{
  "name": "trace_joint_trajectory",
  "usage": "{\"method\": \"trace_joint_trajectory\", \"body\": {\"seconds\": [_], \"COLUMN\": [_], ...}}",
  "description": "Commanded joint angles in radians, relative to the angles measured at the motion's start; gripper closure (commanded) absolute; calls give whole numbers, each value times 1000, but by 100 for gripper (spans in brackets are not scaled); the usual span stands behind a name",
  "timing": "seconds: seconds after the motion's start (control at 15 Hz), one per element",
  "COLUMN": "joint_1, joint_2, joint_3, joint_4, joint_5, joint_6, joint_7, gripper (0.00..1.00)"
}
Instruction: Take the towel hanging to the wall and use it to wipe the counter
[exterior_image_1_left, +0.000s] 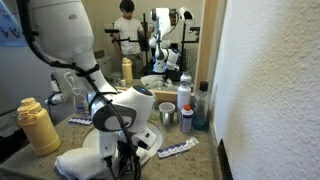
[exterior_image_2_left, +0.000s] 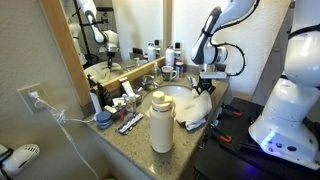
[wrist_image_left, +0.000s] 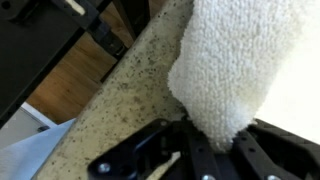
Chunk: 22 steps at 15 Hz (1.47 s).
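Observation:
The pale terry towel (wrist_image_left: 240, 70) is bunched up and pinched between my gripper's (wrist_image_left: 213, 150) black jaws, right over the speckled granite counter (wrist_image_left: 115, 105). In an exterior view the towel (exterior_image_2_left: 195, 108) lies heaped on the counter (exterior_image_2_left: 130, 150) beside the sink basin, under the gripper (exterior_image_2_left: 206, 84). In an exterior view the towel (exterior_image_1_left: 85, 160) sits low at the front, below the arm and gripper (exterior_image_1_left: 125, 150). The white stippled wall (exterior_image_1_left: 270, 90) is bare at the right.
A yellow bottle (exterior_image_1_left: 38, 125), cups (exterior_image_1_left: 167, 113), a dark blue bottle (exterior_image_1_left: 201, 105) and a toothpaste tube (exterior_image_1_left: 175, 150) stand on the counter. A tall white bottle (exterior_image_2_left: 160, 122) is near the mirror. The wood-framed mirror (exterior_image_2_left: 75, 50) backs the counter.

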<state>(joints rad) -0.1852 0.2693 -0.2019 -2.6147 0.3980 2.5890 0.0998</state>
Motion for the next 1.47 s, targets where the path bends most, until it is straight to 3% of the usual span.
{"method": "trace_joint_trajectory", "body": {"seconds": [0.0, 0.4, 0.93, 1.4], "joint_1": [-24, -4, 33, 38], "joint_2": [12, 100, 242, 216], "joint_3": [40, 92, 209, 149], "joint_4": [15, 91, 228, 228], "joint_5": [-12, -57, -81, -136], "joint_6": [-92, -351, -499, -570], "joint_7": [-46, -131, -273, -182], "gripper": [97, 97, 97, 97]}}
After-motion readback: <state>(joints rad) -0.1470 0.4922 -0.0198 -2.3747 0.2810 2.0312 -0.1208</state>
